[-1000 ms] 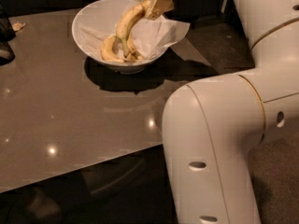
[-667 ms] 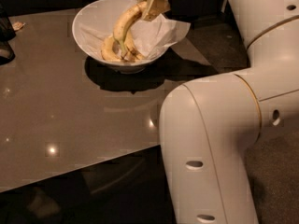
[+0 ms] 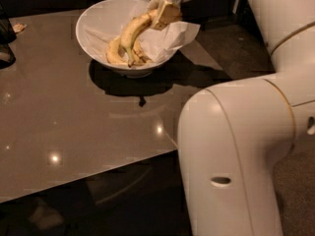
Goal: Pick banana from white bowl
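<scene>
I'm seeing the gripper (image 3: 165, 10) pinching the banana (image 3: 132, 32) over the white bowl (image 3: 88, 23); I'm planning a slow, straight lift.

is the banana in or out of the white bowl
Half out: gripper clamps the banana by its upper end above the rim; lower tip inside the white bowl.

The white bowl (image 3: 93, 26) is wide, round and glossy. It stands upright on the counter (image 3: 59, 122), lined with crumpled white paper (image 3: 179, 33) that overhangs its right rim. The banana (image 3: 132, 32) is long, curved and yellow. It slants up from the bowl's middle toward the right rim, its upper end clamped in the pincer (image 3: 165, 13) above that rim.
</scene>
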Controlling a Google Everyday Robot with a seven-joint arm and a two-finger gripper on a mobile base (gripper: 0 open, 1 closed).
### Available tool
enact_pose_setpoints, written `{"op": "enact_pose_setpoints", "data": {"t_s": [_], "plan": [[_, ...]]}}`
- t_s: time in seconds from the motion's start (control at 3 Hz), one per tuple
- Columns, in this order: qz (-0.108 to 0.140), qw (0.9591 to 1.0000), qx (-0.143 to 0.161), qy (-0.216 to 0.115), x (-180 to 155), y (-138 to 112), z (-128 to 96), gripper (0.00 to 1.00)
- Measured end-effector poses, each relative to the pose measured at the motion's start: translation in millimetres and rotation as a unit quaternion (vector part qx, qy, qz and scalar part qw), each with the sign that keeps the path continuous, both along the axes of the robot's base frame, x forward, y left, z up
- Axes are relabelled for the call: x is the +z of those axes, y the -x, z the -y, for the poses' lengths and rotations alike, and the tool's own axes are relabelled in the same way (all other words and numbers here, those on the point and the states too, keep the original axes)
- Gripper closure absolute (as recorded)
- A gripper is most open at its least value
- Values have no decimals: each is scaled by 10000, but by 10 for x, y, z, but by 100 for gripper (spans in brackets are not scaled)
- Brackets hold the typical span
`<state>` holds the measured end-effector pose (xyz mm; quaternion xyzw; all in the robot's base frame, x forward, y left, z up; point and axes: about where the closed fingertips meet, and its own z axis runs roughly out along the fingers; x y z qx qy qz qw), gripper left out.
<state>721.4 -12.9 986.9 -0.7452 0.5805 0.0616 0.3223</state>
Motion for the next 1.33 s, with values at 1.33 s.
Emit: {"op": "enact_pose_setpoints", "data": {"t_s": [1.33], "plan": [[-688,9969,-86,-380,-282,501,-58,100]]}}
